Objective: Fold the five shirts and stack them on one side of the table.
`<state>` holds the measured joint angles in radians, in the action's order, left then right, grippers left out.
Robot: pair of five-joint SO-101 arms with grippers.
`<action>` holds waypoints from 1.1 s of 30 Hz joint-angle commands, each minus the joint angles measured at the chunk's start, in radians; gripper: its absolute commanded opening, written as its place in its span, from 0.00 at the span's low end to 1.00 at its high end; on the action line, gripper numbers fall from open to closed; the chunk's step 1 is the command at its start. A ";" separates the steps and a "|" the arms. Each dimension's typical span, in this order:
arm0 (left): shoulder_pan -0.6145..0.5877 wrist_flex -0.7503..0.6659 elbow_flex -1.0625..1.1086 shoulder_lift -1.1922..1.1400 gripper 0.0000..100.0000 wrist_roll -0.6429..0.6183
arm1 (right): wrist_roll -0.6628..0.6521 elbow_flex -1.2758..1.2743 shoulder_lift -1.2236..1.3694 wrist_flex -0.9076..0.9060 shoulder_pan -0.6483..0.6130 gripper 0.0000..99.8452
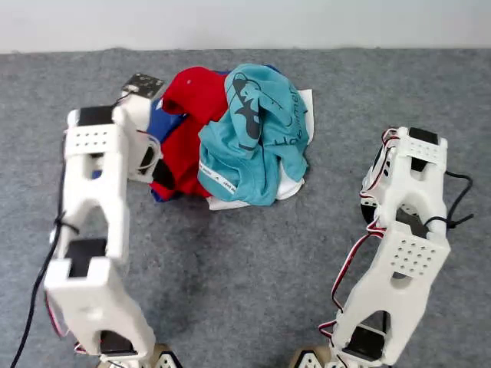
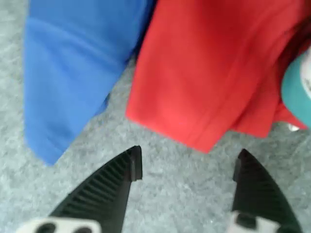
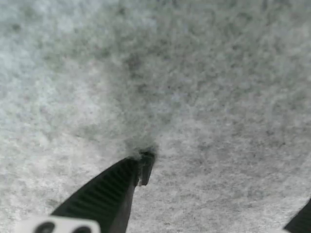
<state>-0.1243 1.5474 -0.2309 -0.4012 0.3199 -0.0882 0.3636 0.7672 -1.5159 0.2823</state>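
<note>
Left gripper (image 2: pixel 187 167) spread wide, red shirt (image 2: pixel 209 73) hem right ahead, probably lining up a pinch; right gripper (image 3: pixel 221 194) spread too, just parked.

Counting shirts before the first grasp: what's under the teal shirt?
A white shirt pokes out beneath the teal shirt at its near and right edges. The red shirt runs under its left side, with a blue shirt beyond. Any fifth shirt is covered.

Four shirts are counted in the one heap right now: one teal shirt (image 1: pixel 257 130), one red shirt (image 1: pixel 192 100), one blue shirt (image 1: pixel 163 123), one white shirt (image 1: pixel 290 186). Two arms are seen, one left arm (image 1: pixel 92 222), one right arm (image 1: pixel 406 245), on one surface (image 1: pixel 253 268)
</note>
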 commanded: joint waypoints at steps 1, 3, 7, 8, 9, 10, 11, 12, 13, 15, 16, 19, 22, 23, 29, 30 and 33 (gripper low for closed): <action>0.048 0.107 -0.237 -0.147 0.34 0.000 | -0.012 0.006 0.073 0.007 -0.044 0.50; 0.063 0.147 -0.375 -0.256 0.35 -0.002 | -0.012 0.006 0.073 0.007 -0.044 0.50; 0.094 0.187 -0.627 -0.473 0.35 -0.100 | -0.012 0.006 0.073 0.007 -0.044 0.50; 0.100 0.184 -0.684 -0.523 0.35 -0.143 | -0.012 0.006 0.073 0.007 -0.044 0.50; 0.103 0.184 -0.739 -0.575 0.35 -0.192 | -0.012 0.006 0.073 0.007 -0.044 0.50; 0.103 0.184 -0.796 -0.623 0.35 -0.239 | -0.012 0.006 0.073 0.007 -0.044 0.50; 0.098 0.183 -0.854 -0.672 0.35 -0.285 | -0.012 0.006 0.073 0.007 -0.044 0.50; 0.094 0.183 -0.909 -0.717 0.35 -0.327 | -0.012 0.006 0.073 0.007 -0.044 0.50; 0.086 0.183 -0.964 -0.761 0.34 -0.364 | -0.012 0.006 0.073 0.007 -0.044 0.50; 0.075 0.183 -1.063 -0.839 0.30 -0.423 | -0.012 0.006 0.073 0.008 -0.044 0.50; 0.074 0.184 -1.106 -0.876 0.27 -0.437 | -0.012 0.006 0.073 0.008 -0.044 0.50; 0.080 0.207 -1.216 -0.951 0.12 -0.391 | -0.012 0.006 0.073 0.008 -0.044 0.50; 0.080 0.207 -1.296 -0.961 0.01 -0.298 | -0.012 0.006 0.073 0.008 -0.044 0.50; 0.072 0.207 -1.313 -0.953 0.02 -0.276 | -0.012 0.006 0.073 0.008 -0.044 0.50; -0.043 0.209 -1.348 -0.832 0.01 -0.245 | -0.012 0.006 0.073 0.008 -0.044 0.50; -0.072 0.209 -1.348 -0.801 0.01 -0.245 | -0.012 0.006 0.073 0.008 -0.044 0.50; -0.172 0.209 -1.348 -0.700 0.01 -0.247 | -0.012 0.006 0.073 0.008 -0.044 0.50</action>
<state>-0.1795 1.7423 -1.5367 -1.2528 0.0621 -0.0882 0.3636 0.7672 -1.5159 0.2762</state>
